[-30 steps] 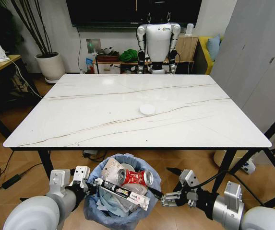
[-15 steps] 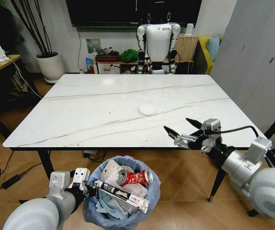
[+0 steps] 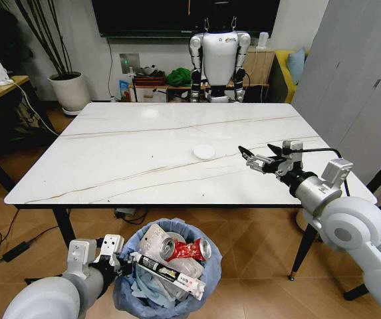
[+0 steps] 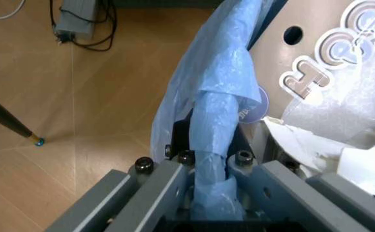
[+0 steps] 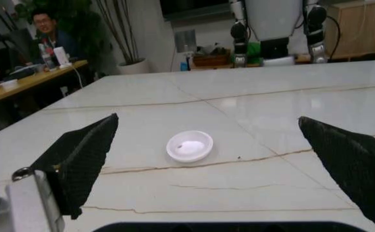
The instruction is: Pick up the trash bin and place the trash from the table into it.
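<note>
1. One round lid lay near the middle of the table, the only litter left on it.
2. The right gripper hung above the table just beside the lid, jaws spread wide, apparently so as to straddle it.
3. The left gripper was clamped on the blue-lined rim of the trash bin, holding the bin below the table's near edge, probably to receive the lid.
</note>
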